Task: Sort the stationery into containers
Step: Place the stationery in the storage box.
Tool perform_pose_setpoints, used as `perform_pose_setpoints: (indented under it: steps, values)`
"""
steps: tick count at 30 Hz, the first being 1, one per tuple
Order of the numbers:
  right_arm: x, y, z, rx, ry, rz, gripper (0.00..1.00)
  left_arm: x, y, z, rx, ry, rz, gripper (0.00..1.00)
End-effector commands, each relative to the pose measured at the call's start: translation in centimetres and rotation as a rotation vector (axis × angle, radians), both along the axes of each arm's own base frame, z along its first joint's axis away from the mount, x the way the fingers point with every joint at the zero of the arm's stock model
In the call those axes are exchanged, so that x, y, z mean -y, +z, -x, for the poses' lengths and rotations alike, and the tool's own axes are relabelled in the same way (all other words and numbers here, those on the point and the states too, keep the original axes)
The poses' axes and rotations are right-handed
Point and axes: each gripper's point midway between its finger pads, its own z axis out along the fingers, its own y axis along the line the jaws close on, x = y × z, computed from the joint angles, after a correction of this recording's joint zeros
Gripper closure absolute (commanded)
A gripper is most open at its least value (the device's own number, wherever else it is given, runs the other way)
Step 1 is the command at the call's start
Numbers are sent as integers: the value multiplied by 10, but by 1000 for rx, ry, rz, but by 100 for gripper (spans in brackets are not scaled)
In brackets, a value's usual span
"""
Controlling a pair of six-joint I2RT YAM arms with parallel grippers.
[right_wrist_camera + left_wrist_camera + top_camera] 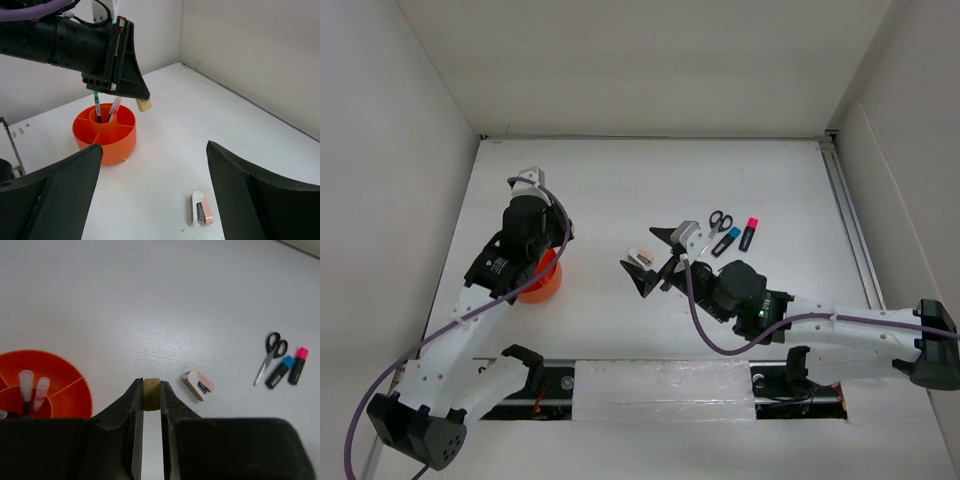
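My left gripper [151, 384] is shut on a small yellowish eraser [151, 396], held in the air just right of the orange cup [75, 390]. The cup [107, 137] has compartments, and pens [106, 107] stand in its middle tube. My right gripper [155, 147] is open wide above a small pink-and-white stapler [201, 208], which lies on the table [642, 257]. Black-handled scissors [720, 220], a blue highlighter [726, 241] and a pink highlighter [749, 233] lie side by side further right.
White walls close in the table on the left, back and right. A metal rail [850, 230] runs along the right edge. The arm bases and a taped strip [665, 390] sit at the near edge.
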Motion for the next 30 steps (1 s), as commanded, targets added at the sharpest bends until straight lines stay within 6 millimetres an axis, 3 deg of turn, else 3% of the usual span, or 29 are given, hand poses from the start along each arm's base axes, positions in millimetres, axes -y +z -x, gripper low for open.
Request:
perform_pose_setpoints:
  steps: [1, 5, 10, 15, 20, 30]
  values:
    - [10, 7, -1, -26, -36, -42, 9, -34, 14, -15, -2, 251, -27, 100]
    - [16, 11, -2, -33, -54, -60, 8, -50, -11, -25, -84, 393, -84, 100]
    - [17, 9, -3, -37, -63, -52, 7, -76, -16, -34, -101, 587, -163, 100]
    - [18, 13, -1, -40, -52, -66, 7, -79, -30, -50, -149, 661, -220, 100]
    - [31, 23, 4, -29, -42, -99, 7, -92, -50, -47, -215, 754, -311, 100]
    - [35, 26, 7, -24, -33, -110, 7, -99, -60, -37, -235, 801, -325, 100]
